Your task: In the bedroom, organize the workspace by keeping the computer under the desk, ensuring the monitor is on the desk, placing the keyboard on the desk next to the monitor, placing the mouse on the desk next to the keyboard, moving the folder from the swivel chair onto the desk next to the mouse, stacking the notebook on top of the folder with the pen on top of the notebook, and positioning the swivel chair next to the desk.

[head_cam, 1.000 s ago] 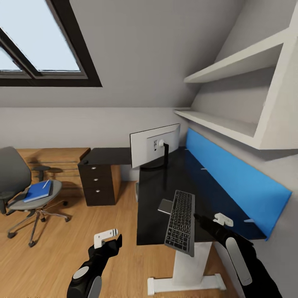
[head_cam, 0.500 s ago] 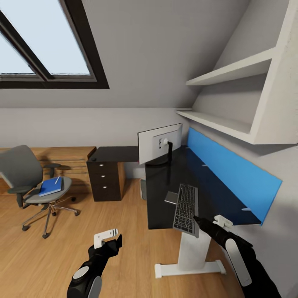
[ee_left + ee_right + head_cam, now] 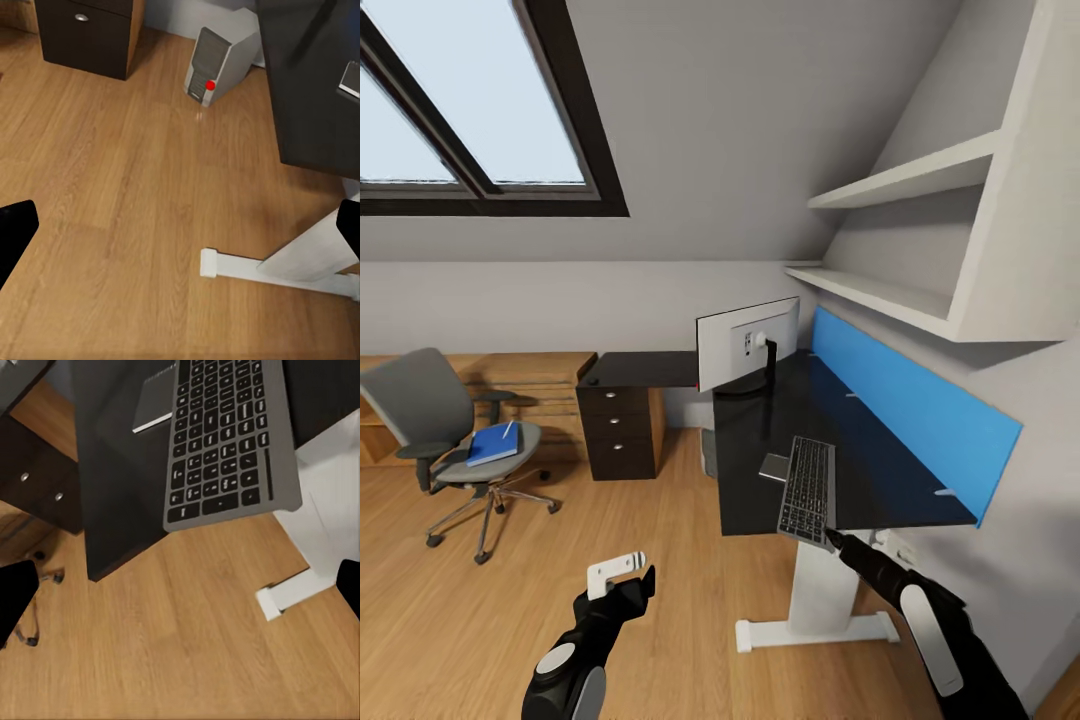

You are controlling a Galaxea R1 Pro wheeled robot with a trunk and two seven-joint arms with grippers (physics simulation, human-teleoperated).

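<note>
The keyboard (image 3: 807,490) lies on the black desk (image 3: 860,470), its near end hanging over the front edge (image 3: 225,442). A small flat grey item (image 3: 774,467) lies beside it; what it is I cannot tell. The monitor (image 3: 748,348) stands at the desk's far end, its back toward me. The computer (image 3: 217,64) stands on the floor by the desk. On the swivel chair (image 3: 445,430) lies a blue folder or notebook (image 3: 493,443) with the pen (image 3: 508,429) on it. My right gripper (image 3: 840,545) is open just short of the keyboard. My left gripper (image 3: 622,572) hangs open over the floor.
A black three-drawer unit (image 3: 620,430) stands under the desk's side wing, with a wooden dresser (image 3: 530,385) behind the chair. The desk's white leg and foot (image 3: 815,625) stand close ahead. White shelves (image 3: 900,290) jut out above the blue back panel (image 3: 905,410).
The whole view has pulled back and shifted, so the desk and chair look farther off. The keyboard has stayed on the desk edge, and my right gripper now sits lower, beyond its near end.
</note>
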